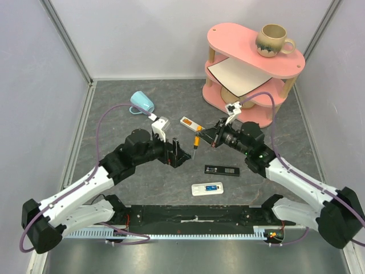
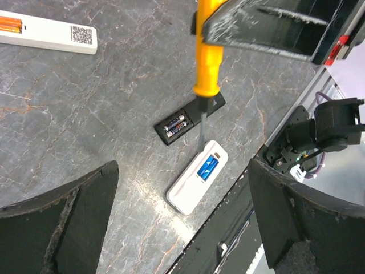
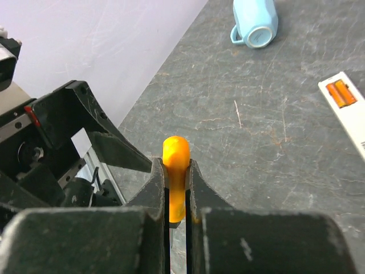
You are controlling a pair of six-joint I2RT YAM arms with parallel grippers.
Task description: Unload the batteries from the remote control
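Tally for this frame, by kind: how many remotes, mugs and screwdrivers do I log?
Remotes: 3 (white remote with orange cells, black remote, white remote with blue cells)
Mugs: 2 (light blue mug, beige mug on the pink shelf)
Screwdrivers: 1 (orange-handled screwdriver, in the right gripper)
Total: 6

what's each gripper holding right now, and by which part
The right gripper holds the screwdriver by its orange handle. The left gripper is open and holds nothing.
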